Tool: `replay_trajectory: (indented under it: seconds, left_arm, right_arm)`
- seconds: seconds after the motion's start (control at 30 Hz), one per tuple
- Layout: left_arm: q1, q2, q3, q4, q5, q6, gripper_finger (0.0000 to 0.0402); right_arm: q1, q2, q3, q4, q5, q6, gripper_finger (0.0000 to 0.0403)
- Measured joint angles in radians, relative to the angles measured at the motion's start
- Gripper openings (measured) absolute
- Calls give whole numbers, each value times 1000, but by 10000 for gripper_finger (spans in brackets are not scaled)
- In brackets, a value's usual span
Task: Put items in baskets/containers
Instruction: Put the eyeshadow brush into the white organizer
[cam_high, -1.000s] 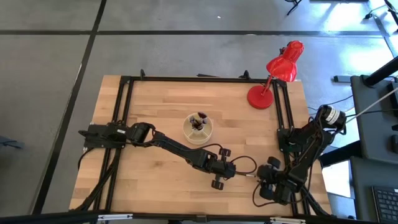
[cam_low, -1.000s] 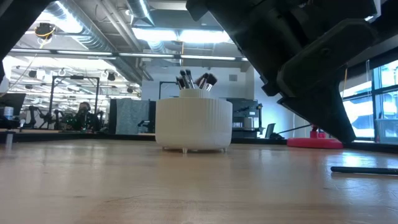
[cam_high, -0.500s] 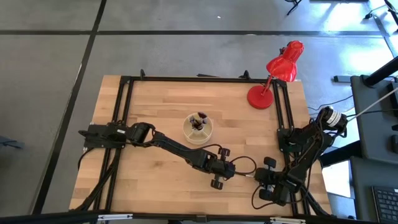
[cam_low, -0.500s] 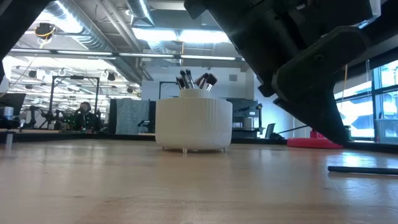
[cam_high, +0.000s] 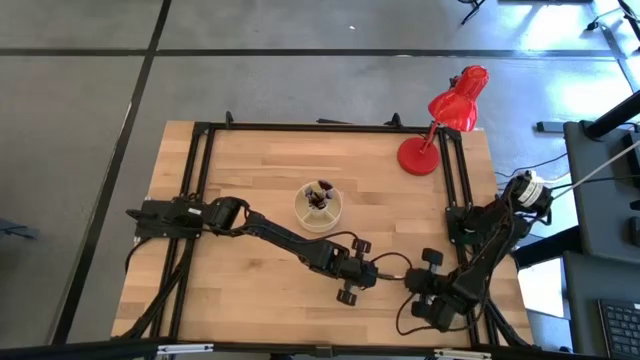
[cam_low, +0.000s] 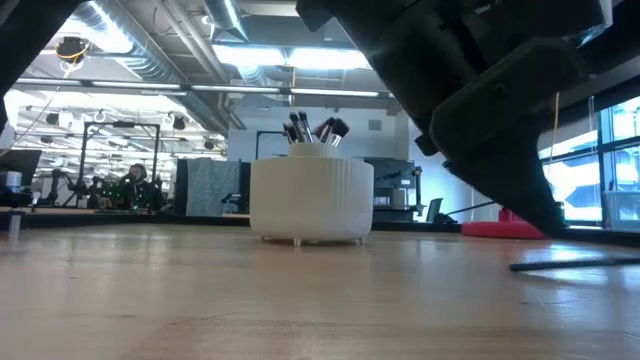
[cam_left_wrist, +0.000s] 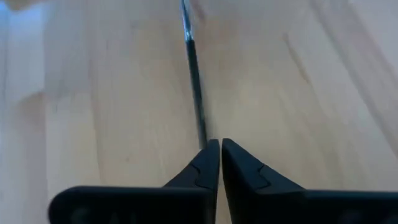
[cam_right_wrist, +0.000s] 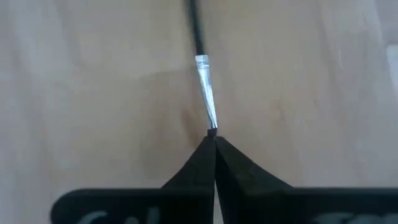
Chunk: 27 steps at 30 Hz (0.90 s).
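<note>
While brushes (cam_low: 312, 128) fill its centre cup, cream container (cam_high: 319, 207) stands upright.

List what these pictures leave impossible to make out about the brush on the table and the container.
- Brush far end: blurred in the left wrist view.
- Brush count in the container: tufts overlap.
- Left tool and right tool grip: pinch points hidden by fingertips.
</note>
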Motion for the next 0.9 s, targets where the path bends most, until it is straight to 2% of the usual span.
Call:
replay_trajectory:
  seconds: [0.2, 0.4, 0.57, 0.73, 0.9]
  left_arm:
    - [-7, -1, 0, 96, 3, 67, 59]
    - [-13, -1, 1, 130, 45, 77, 125]
    - [-7, -1, 1, 128, 103, 21, 152]
    - [2, -1, 1, 98, 50, -22, 137]
    - [15, -1, 1, 77, 38, -38, 74]
  right_arm:
    - [-63, -3, 147, -153, -84, -143, 2]
    - [-121, -4, 234, -200, -82, -270, 1]
    - [-154, -4, 276, -235, -37, -328, 1]
    - [-165, -4, 293, -237, -6, -368, 1]
    - [-165, -4, 294, -236, 6, -372, 0]
